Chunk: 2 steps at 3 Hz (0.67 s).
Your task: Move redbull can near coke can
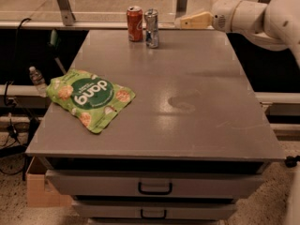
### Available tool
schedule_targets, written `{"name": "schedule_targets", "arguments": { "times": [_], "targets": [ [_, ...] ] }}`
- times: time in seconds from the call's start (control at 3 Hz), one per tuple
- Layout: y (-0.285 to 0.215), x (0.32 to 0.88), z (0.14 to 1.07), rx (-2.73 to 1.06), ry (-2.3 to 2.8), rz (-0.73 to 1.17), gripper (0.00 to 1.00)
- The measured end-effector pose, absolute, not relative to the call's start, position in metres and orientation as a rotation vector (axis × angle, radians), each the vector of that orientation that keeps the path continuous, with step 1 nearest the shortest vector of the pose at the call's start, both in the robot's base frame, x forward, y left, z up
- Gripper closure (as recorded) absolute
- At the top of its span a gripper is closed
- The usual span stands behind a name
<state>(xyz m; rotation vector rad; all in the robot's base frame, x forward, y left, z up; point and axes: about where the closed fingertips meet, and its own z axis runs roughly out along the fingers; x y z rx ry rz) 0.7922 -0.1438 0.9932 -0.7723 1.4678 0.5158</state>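
Observation:
The redbull can (151, 28), slim and silver with blue patches, stands upright at the far edge of the grey table (187, 125). The red coke can (135, 23) stands right beside it on the left, a small gap between them. My gripper (187, 21) hovers to the right of the redbull can, well apart from it, at about can height. It is open and holds nothing. The white arm (253, 15) reaches in from the upper right.
A green snack bag (91, 97) lies on the left part of the table. A small plastic bottle (37, 78) stands off the table's left side. Drawers (154, 186) are under the front edge. A railing runs behind the table.

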Motion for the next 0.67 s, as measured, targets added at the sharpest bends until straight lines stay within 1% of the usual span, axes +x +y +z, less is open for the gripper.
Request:
{"name": "schedule_targets", "arguments": {
  "times": [0.33, 0.67],
  "targets": [
    [-0.176, 0.705, 1.037, -0.829, 1.444, 0.425, 0.0],
    [-0.209, 0.65, 1.072, -0.832, 1.453, 0.325, 0.0]
  ]
}}
